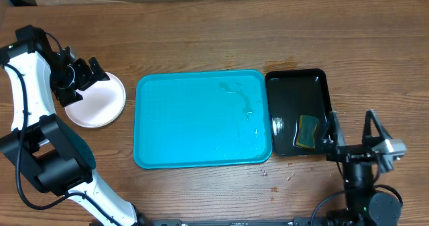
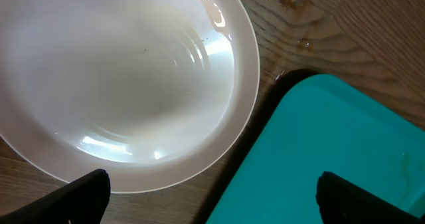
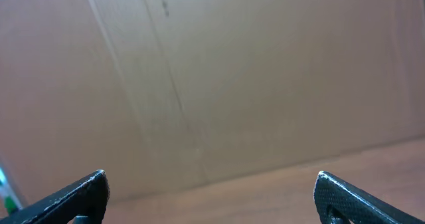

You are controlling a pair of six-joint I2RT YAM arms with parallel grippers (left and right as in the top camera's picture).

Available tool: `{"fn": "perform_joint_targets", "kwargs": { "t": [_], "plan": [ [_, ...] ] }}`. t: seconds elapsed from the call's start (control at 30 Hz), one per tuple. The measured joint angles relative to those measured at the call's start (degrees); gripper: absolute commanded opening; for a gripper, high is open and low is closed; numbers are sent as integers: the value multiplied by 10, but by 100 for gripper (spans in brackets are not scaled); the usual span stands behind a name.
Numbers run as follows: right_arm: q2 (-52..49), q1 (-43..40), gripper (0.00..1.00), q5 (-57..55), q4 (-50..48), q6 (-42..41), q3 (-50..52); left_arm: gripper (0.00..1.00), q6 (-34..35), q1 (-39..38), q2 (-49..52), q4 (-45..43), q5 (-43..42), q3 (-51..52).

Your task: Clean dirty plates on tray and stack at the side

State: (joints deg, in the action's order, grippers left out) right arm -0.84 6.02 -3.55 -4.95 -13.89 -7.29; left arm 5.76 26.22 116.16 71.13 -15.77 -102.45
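The turquoise tray (image 1: 201, 119) lies in the middle of the table with no plates on it, only some wet streaks. A stack of white plates (image 1: 100, 102) sits on the table just left of the tray; only the white top plate (image 2: 126, 84) shows, so I cannot tell how many lie under it. My left gripper (image 1: 84, 75) hovers open and empty over the stack's left part; in the left wrist view its fingers (image 2: 212, 197) span the plate's rim and the tray's corner (image 2: 332, 151). My right gripper (image 1: 352, 135) is open and empty at the right, pointing up toward a cardboard wall.
A narrow black tray (image 1: 298, 112) stands right of the turquoise tray and holds a yellow-green sponge (image 1: 308, 131). Small water drops (image 2: 295, 24) lie on the wood by the plates. A cardboard wall (image 3: 232, 71) runs along the table's far edge.
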Motion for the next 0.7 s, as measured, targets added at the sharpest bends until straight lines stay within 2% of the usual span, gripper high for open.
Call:
{"fn": "perform_joint_targets", "kwargs": {
  "t": [0.27, 0.47, 0.7],
  "plan": [
    [0, 0, 100, 19, 13, 5, 63, 100, 0, 0, 0, 0, 0, 0],
    [0, 0, 100, 39, 101, 24, 63, 100, 0, 0, 0, 0, 0, 0],
    [0, 0, 100, 49, 101, 27, 63, 100, 0, 0, 0, 0, 0, 0]
  ]
}}
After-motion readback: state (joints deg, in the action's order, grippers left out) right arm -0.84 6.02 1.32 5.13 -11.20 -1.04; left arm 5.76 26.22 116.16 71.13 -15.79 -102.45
